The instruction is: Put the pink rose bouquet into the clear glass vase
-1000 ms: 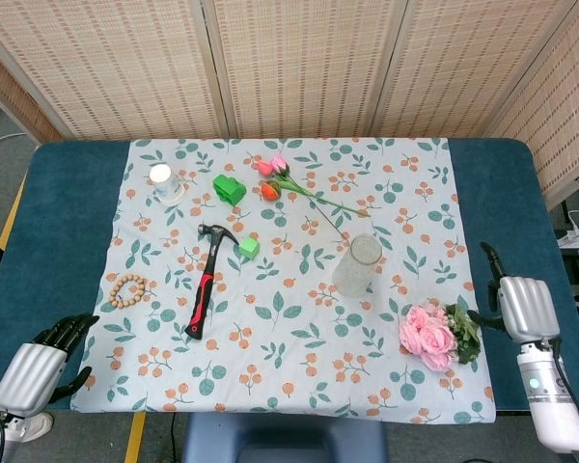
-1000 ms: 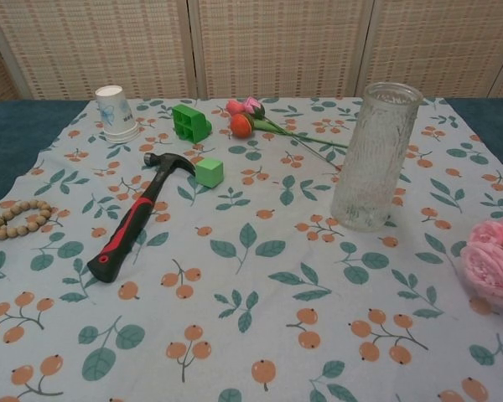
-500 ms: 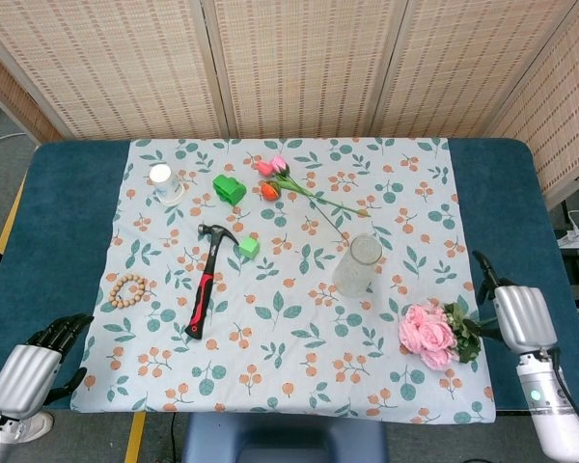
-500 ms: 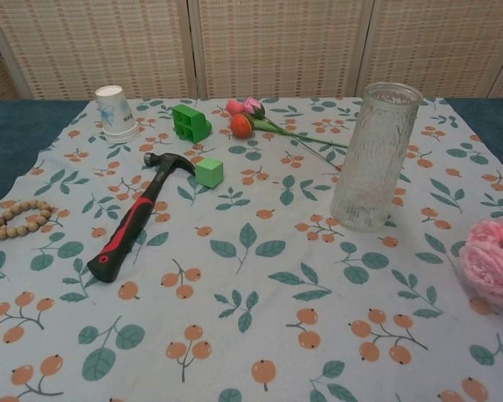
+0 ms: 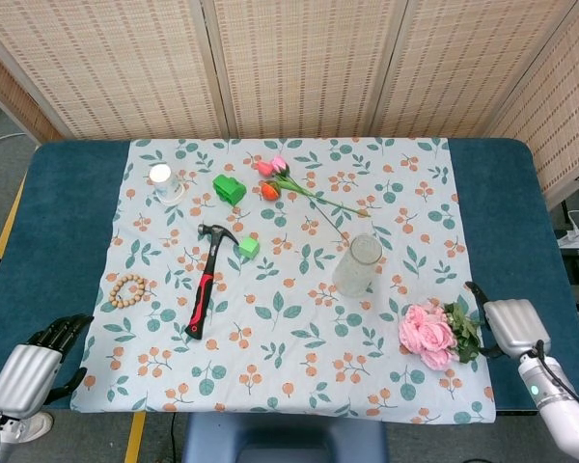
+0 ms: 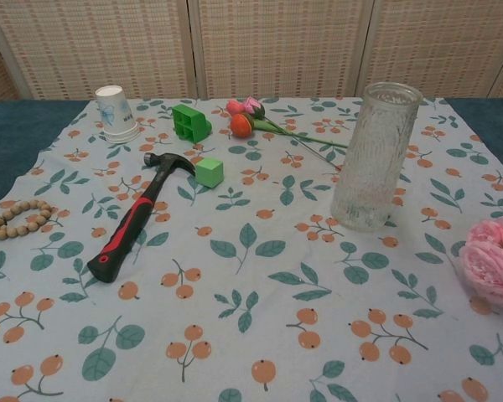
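The pink rose bouquet lies on the floral cloth at the front right, blooms to the left and green leaves to the right. In the chest view only its blooms show, at the right edge. The clear glass vase stands upright and empty, behind and left of the bouquet. My right hand sits just right of the leaves, with one dark finger above the stem end and one below. It holds nothing. My left hand hovers at the front left corner, fingers apart and empty.
A red-and-black hammer, a green cube, a green block, a paper cup, a bead bracelet and a small tulip stem lie on the cloth. Blue table borders both sides.
My right hand has slid toward the front edge and left, closing in on the bouquet's leaves. The left hand shifted slightly early on, then stayed put.
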{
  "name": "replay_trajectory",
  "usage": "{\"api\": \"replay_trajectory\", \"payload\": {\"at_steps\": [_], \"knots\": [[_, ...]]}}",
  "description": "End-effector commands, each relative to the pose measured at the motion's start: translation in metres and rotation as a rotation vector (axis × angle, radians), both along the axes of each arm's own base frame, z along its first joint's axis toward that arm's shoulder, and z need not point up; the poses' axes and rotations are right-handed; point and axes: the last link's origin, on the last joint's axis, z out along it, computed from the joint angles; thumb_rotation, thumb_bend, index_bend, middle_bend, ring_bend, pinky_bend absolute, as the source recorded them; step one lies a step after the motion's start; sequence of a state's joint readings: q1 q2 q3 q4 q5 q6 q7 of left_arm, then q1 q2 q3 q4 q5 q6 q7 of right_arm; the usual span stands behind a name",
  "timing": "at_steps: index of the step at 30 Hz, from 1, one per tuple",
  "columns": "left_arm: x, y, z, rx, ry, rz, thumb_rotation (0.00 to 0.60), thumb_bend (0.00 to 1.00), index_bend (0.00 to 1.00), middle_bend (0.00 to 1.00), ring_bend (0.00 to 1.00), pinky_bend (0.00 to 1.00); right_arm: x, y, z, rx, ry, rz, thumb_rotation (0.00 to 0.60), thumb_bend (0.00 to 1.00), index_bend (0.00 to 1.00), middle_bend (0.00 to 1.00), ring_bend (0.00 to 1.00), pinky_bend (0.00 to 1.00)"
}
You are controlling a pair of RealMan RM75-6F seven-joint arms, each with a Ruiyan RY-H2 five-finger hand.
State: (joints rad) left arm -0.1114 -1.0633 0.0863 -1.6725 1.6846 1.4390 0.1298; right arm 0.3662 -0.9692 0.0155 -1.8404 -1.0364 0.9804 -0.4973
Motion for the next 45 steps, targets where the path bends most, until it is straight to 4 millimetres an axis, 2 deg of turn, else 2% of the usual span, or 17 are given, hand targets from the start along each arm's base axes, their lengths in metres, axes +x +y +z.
{"api": "replay_trajectory", "payload": {"at_steps": [1, 9, 12, 14, 18, 20, 23, 27, 30, 34, 39, 45], "knots": [[0.000, 0.000, -0.001, -0.002, 0.001, 0.001, 0.600, 0.33, 0.10, 0.12, 0.16, 0.39, -0.005, -0.016, -0.020, 0.114, 0.066, -0.037, 0.600, 0.00, 0.00, 0.53, 0.46, 0.79], [-0.001, 0.001, 0.000, 0.000, 0.000, 0.005, 0.600, 0.34, 0.10, 0.12, 0.16, 0.39, 0.002, -0.033, -0.057, 0.217, 0.040, -0.043, 0.600, 0.00, 0.00, 0.53, 0.50, 0.79], [-0.001, 0.000, 0.000, -0.002, 0.001, 0.002, 0.600, 0.34, 0.10, 0.12, 0.16, 0.39, 0.006, -0.036, -0.067, 0.220, 0.025, -0.032, 0.600, 0.00, 0.05, 0.54, 0.54, 0.81], [-0.001, 0.000, 0.000, -0.001, 0.001, 0.002, 0.600, 0.34, 0.10, 0.12, 0.16, 0.39, 0.009, -0.037, -0.071, 0.186, 0.001, -0.016, 0.600, 0.00, 0.21, 0.59, 0.62, 0.84], [-0.002, 0.001, 0.001, 0.003, -0.003, 0.006, 0.600, 0.34, 0.10, 0.12, 0.16, 0.39, 0.015, -0.035, -0.071, 0.075, -0.058, 0.028, 0.600, 0.01, 0.65, 0.77, 0.77, 0.92], [-0.001, 0.001, 0.001, 0.003, -0.004, 0.005, 0.600, 0.34, 0.10, 0.12, 0.16, 0.39, 0.016, -0.034, -0.067, 0.030, -0.076, 0.046, 0.600, 0.05, 0.78, 0.80, 0.80, 0.95], [-0.001, 0.000, 0.000, 0.001, -0.004, 0.002, 0.600, 0.33, 0.10, 0.12, 0.16, 0.39, 0.017, -0.033, -0.057, -0.029, -0.086, 0.061, 0.600, 0.21, 0.88, 0.83, 0.82, 0.96], [0.000, 0.000, 0.000, 0.000, -0.004, 0.001, 0.600, 0.34, 0.10, 0.12, 0.16, 0.39, 0.022, -0.032, -0.037, -0.106, -0.128, 0.075, 0.600, 0.31, 0.91, 0.84, 0.82, 0.96], [0.000, 0.000, 0.000, 0.000, -0.005, 0.001, 0.600, 0.33, 0.10, 0.12, 0.16, 0.39, 0.037, -0.028, -0.015, -0.191, -0.212, 0.110, 0.600, 0.32, 0.92, 0.84, 0.83, 0.96], [0.000, 0.000, 0.000, -0.003, -0.006, -0.001, 0.600, 0.33, 0.10, 0.12, 0.16, 0.39, 0.070, -0.016, 0.020, -0.286, -0.439, 0.174, 0.600, 0.33, 0.92, 0.84, 0.83, 0.96], [0.001, 0.000, -0.001, -0.007, -0.006, -0.004, 0.600, 0.33, 0.10, 0.12, 0.16, 0.39, 0.112, -0.005, 0.055, -0.256, -0.763, 0.203, 0.600, 0.35, 0.92, 0.84, 0.83, 0.97], [0.001, 0.000, -0.002, -0.012, -0.007, -0.005, 0.600, 0.33, 0.10, 0.12, 0.16, 0.39, 0.143, -0.010, 0.081, -0.232, -0.959, 0.212, 0.600, 0.38, 0.92, 0.84, 0.83, 0.97]]}}
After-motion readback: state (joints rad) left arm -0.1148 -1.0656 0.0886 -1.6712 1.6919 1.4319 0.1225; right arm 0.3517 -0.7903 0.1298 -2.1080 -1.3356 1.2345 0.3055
